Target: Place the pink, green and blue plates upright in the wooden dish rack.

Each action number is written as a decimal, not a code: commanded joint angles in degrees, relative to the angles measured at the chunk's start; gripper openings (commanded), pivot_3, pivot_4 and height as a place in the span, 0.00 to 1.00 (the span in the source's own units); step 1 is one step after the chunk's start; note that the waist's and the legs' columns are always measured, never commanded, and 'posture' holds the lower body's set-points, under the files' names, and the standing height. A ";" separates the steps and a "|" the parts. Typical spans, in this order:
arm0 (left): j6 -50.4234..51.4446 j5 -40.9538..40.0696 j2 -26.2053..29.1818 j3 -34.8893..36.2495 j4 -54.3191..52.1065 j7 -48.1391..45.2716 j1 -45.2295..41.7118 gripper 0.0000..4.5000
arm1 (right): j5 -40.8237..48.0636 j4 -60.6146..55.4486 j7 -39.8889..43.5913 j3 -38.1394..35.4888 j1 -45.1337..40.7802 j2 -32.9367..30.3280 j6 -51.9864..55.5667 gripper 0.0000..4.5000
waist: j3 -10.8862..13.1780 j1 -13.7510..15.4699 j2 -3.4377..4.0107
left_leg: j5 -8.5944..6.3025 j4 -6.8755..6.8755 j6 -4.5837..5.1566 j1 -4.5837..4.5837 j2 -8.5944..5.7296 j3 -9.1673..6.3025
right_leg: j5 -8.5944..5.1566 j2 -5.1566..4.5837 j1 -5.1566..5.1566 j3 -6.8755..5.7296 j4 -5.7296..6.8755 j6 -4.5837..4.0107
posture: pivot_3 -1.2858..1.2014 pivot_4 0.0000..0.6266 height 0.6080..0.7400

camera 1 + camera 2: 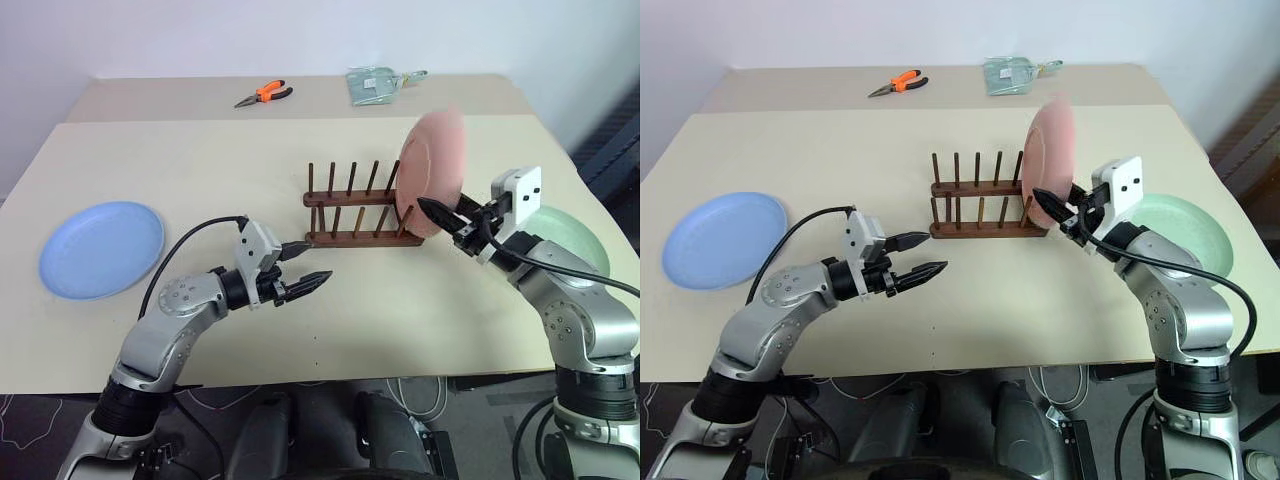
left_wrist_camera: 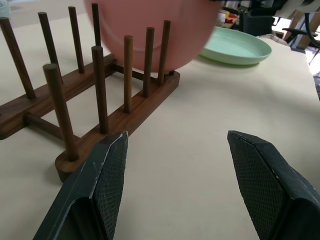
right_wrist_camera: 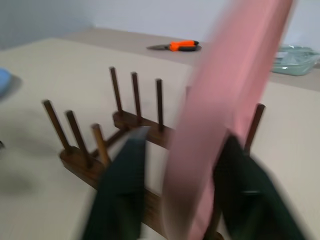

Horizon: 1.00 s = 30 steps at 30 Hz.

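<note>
- The blue plate (image 1: 101, 248) lies flat near the table's (image 1: 200, 160) left edge, well apart from everything else and not yet racked.
- The left gripper (image 1: 305, 267) hovers over bare tabletop in front of the wooden dish rack (image 1: 355, 212), its two black fingers spread and empty.
- The pink plate (image 1: 431, 172) stands on edge in the rack's rightmost slot, leaning a little.
- The right gripper (image 1: 442, 216) sits at the pink plate's lower edge with its fingers parted on either side of the rim; whether they touch it cannot be told.
- The green plate (image 1: 568, 235) lies flat at the far right, partly behind the right arm.
- Risk, as a judgement: if the right gripper withdraws at an angle, a finger could catch the rim and tip the plate off the pegs or drag the light rack sideways. The arm could also brush the green plate behind it.
- The right wrist view shows a finger on each side of the pink rim, which the head views leave unclear.
- The left wrist view shows the pink plate's bottom seated between pegs.
- The head views add orange pliers (image 1: 264, 94) and a clear packet (image 1: 374, 83) at the back.
</note>
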 commanded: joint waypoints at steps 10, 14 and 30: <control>0.00 -0.07 0.74 0.86 -2.18 -1.30 0.42 0.73 | -0.67 -6.08 11.30 -10.03 11.16 -14.78 -4.52 0.70 | 0.01 1.19 0.01 | -0.02 0.09 0.05 0.00 -0.01 0.03 | 0.00 0.11 0.06 -0.06 -0.01 0.02 | 0.52 0.24 0.98; -0.53 0.56 0.73 0.13 -0.64 -2.26 -0.56 0.73 | -9.07 -3.07 11.96 -10.40 19.85 -19.90 -7.02 0.70 | 0.00 1.30 0.01 | -0.03 0.16 0.07 0.06 0.01 0.03 | -0.01 0.16 0.19 -0.06 -0.01 0.01 | 0.52 0.24 0.98; -1.54 2.96 0.00 -0.81 0.85 -3.68 -1.45 0.73 | -32.96 12.70 -4.84 3.78 15.15 -18.39 -11.24 0.02 | -0.07 1.14 0.12 | -0.02 0.31 0.09 0.13 0.00 0.13 | -0.01 0.26 0.28 -0.02 0.00 0.02 | 0.52 0.24 0.98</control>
